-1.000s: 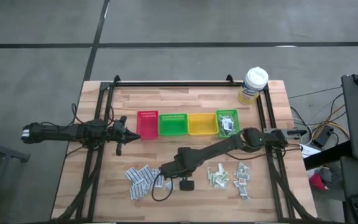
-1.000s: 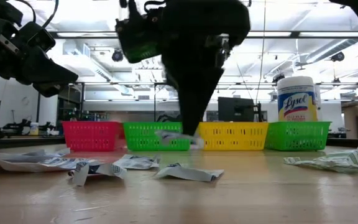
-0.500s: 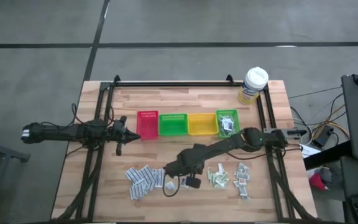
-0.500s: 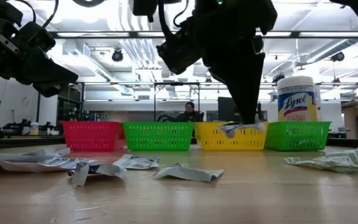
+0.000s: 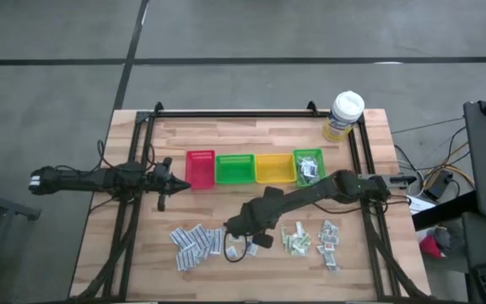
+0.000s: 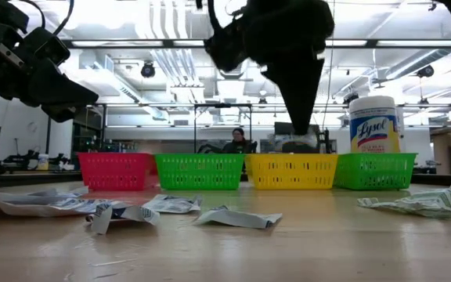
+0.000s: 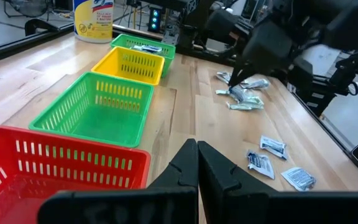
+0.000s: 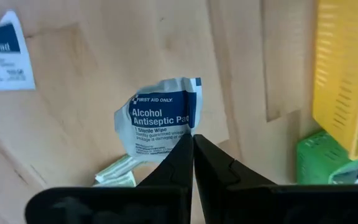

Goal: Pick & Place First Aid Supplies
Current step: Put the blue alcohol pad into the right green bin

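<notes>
Over on the left side, the left gripper is just parked above the table edge next to the little red plastic mesh bin, fingers pressed together with nothing between them. Next along the row are a green plastic mesh bin that looks empty, a yellow plastic mesh bin, and a second green plastic bin with a few sachets already in it.

In front of the bins, on the wooden butcher-block table, there's a scattered pile of white-and-blue flat sachets toward the left. The right gripper is up off the table just right of that pile, in front of the yellow bin, pinching a crumpled white-and-blue alcohol antiseptic pad packet by its edge, so it's closed on that one. Right of it sit a clump of pale green wrapped pads and then a small heap of grey-silver sachets. Back right corner has the yellow wipes tub with a white lid.
</notes>
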`<move>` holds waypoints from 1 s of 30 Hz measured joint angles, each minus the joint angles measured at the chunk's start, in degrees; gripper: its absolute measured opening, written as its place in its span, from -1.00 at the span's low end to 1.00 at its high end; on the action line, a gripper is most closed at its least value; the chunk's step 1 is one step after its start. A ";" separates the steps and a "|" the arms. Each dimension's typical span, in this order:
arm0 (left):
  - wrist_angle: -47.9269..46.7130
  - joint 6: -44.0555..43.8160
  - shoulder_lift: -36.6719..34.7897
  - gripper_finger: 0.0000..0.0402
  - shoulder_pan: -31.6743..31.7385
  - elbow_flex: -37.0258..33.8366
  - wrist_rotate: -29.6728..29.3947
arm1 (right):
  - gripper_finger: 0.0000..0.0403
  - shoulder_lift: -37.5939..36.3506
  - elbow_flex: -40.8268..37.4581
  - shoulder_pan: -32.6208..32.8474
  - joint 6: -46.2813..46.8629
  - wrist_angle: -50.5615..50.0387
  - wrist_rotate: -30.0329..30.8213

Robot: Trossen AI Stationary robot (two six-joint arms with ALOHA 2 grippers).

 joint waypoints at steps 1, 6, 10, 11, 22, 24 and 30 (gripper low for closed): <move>0.00 -0.01 0.00 -1.00 -0.01 0.00 -0.02 | -0.96 -0.54 -0.12 0.00 0.38 -0.07 0.15; 0.00 -0.01 0.09 -1.00 0.01 0.00 -0.01 | -0.96 -4.05 -1.56 0.04 3.82 -0.07 3.84; 0.00 0.00 0.13 -1.00 0.00 0.00 0.00 | -0.96 -7.83 -4.49 0.04 8.37 -0.04 7.19; 0.00 -0.01 0.18 -1.00 0.01 0.00 -0.02 | -0.96 -8.75 -5.29 0.04 9.57 -0.07 8.00; 0.00 -0.01 0.22 -1.00 -0.01 0.00 0.00 | -0.96 -22.17 -22.16 0.04 25.56 -0.07 14.80; 0.00 -0.01 0.22 -1.00 0.00 0.00 0.00 | -0.96 -25.35 -26.41 0.04 29.52 -0.06 15.21; 0.00 -0.01 0.22 -1.00 0.01 0.00 -0.02 | -0.96 -34.07 -36.63 -0.02 40.86 0.15 16.88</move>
